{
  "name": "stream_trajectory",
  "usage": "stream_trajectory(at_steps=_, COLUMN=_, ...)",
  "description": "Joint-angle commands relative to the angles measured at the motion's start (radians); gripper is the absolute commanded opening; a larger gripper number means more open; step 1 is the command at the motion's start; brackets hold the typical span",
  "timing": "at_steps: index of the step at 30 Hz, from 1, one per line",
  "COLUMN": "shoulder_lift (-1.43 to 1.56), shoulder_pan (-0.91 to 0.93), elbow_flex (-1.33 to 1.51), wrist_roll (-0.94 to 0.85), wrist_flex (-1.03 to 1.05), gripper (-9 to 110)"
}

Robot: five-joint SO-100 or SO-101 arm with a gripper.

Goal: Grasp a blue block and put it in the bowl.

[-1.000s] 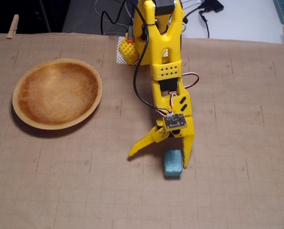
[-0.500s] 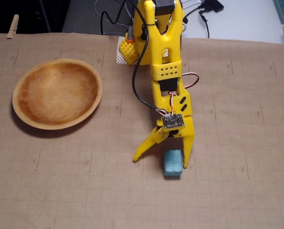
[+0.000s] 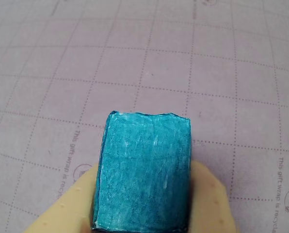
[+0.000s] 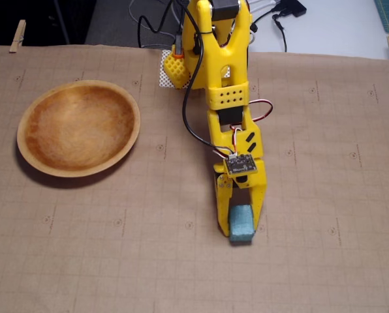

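The blue block (image 4: 241,222) is a small teal block lying between the two yellow fingers of my gripper (image 4: 241,230), low over the gridded paper in front of the arm. In the wrist view the blue block (image 3: 144,167) fills the lower middle, and my gripper (image 3: 145,170) has a yellow finger (image 3: 69,204) pressed against each side of it. I cannot tell whether the block is lifted or still touches the paper. The wooden bowl (image 4: 119,140) stands empty at the left of the fixed view, well apart from the gripper. It is out of the wrist view.
Brown gridded wrapping paper (image 4: 325,261) covers the table and is held by clothespins (image 4: 16,36) at the back corners. The arm's base (image 4: 214,39) and black cables (image 4: 282,19) are at the back. A small white perforated pad (image 4: 166,77) lies next to the base.
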Motion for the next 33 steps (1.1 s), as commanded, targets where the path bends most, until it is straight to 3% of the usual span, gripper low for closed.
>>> stream_trajectory(at_steps=1, shoulder_lift=0.031, shoulder_pan=-0.008, elbow_flex=-0.023, wrist_roll=-0.009, wrist_flex=-0.006, gripper=6)
stream_trajectory(at_steps=15, shoulder_lift=0.087, shoulder_pan=-0.015, elbow_flex=-0.023, wrist_roll=-0.017, wrist_flex=-0.009, gripper=3)
stream_trajectory(at_steps=33, shoulder_lift=0.65, shoulder_pan=-0.009, elbow_flex=0.167, wrist_roll=-0.017, wrist_flex=-0.008, gripper=3)
